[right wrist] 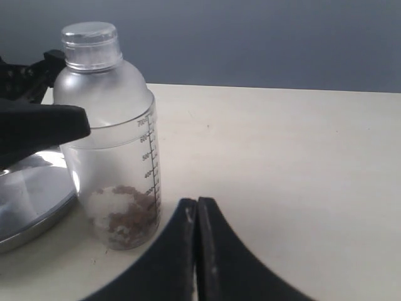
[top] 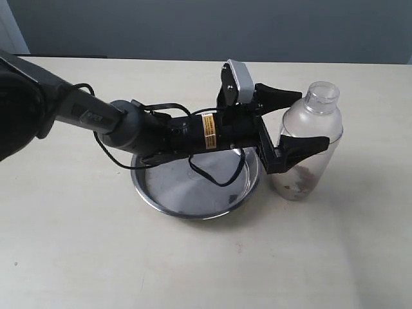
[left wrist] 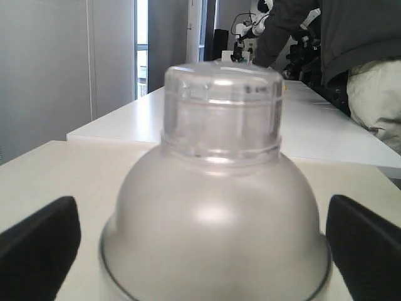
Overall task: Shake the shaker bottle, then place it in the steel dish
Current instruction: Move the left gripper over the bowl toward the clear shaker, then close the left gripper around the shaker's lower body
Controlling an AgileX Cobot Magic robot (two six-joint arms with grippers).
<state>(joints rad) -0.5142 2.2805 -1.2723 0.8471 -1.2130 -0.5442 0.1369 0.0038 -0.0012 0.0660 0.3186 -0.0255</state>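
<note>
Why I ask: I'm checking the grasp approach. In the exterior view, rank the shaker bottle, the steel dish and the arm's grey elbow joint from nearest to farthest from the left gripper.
1. shaker bottle: on the right, standing between the open fingers of the left gripper.
2. steel dish: in the middle, its rim just under the wrist.
3. elbow joint: farthest, back along the arm to the left.

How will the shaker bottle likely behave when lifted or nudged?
The shaker bottle is probably light: only few granules at its bottom. Tall and narrow, a nudge might tip it. Smooth plastic may slip in the left gripper.
</note>
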